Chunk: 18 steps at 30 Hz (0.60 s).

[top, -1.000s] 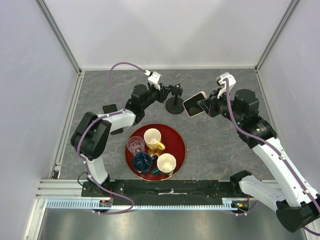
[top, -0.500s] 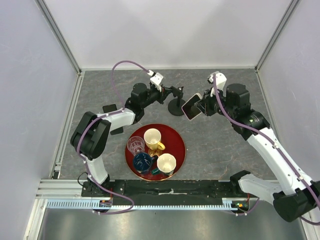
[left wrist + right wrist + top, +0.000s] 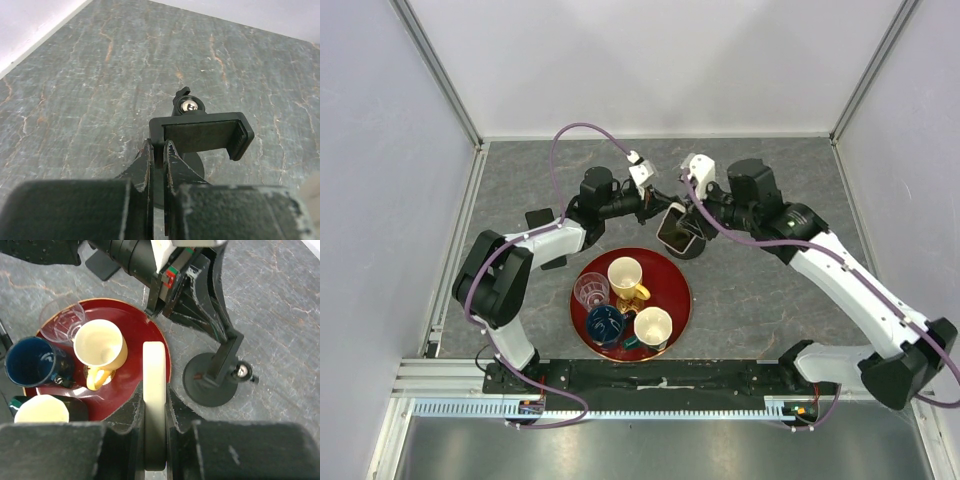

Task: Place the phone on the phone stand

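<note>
The phone stand (image 3: 695, 248) is black with a disc base and stands at the table's middle back. My left gripper (image 3: 657, 199) is shut on the left arm of its clamp head (image 3: 200, 132); in the left wrist view the gripper (image 3: 159, 155) pinches that arm. My right gripper (image 3: 686, 222) is shut on the phone (image 3: 672, 230) and holds it tilted high above the stand's base. In the right wrist view the phone (image 3: 154, 375) shows edge-on, a pale rim between my gripper (image 3: 154, 400), with the stand (image 3: 210, 382) just to its right.
A red tray (image 3: 675, 275) lies just in front of the stand and holds a yellow mug (image 3: 625, 277), a clear glass (image 3: 591, 290), a blue mug (image 3: 605, 324) and a cream cup (image 3: 653, 326). Two flat black rectangles (image 3: 540, 217) lie at the left.
My right gripper has carried the phone left and nearer, from beside the stand to right over its base. My left gripper has closed on the clamp head, shifting slightly right.
</note>
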Motion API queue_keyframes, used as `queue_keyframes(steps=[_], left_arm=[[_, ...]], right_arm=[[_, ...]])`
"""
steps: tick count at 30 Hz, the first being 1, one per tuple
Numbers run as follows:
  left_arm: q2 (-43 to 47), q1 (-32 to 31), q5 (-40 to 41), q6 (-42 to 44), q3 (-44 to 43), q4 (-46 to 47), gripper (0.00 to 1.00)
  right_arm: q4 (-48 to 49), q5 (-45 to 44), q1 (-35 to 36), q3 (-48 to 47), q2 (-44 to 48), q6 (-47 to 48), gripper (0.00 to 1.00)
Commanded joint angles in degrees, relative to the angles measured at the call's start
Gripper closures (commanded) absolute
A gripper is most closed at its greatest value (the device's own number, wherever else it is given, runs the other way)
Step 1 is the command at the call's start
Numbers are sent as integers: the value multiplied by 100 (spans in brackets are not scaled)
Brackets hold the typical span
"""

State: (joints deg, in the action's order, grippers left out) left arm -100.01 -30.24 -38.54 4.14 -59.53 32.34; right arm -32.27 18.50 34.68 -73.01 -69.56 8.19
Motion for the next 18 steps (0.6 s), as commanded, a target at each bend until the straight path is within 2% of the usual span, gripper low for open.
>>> queue_keyframes(steps=[1,5,10,14,18], left_arm=[[139,-43,-865,377,-68,-175,98],[148,-35,-1084,456,-68,-219,98],[87,-35,-1295,491,-129,-289,98],[69,-35,-1445,526,-138,-289,98],[34,-35,-1586,491,-199,-289,98]], right_arm=[[230,118,57,-626,-461,973,100],[90,496,13,-1188,-1180,1369,100],[-349,575,-145,-1821,-1657,1949,100],[-438,1365,-741,-1919,-1772,2152,100],[-491,2182,-761,-1901,-1868,2442,100]])
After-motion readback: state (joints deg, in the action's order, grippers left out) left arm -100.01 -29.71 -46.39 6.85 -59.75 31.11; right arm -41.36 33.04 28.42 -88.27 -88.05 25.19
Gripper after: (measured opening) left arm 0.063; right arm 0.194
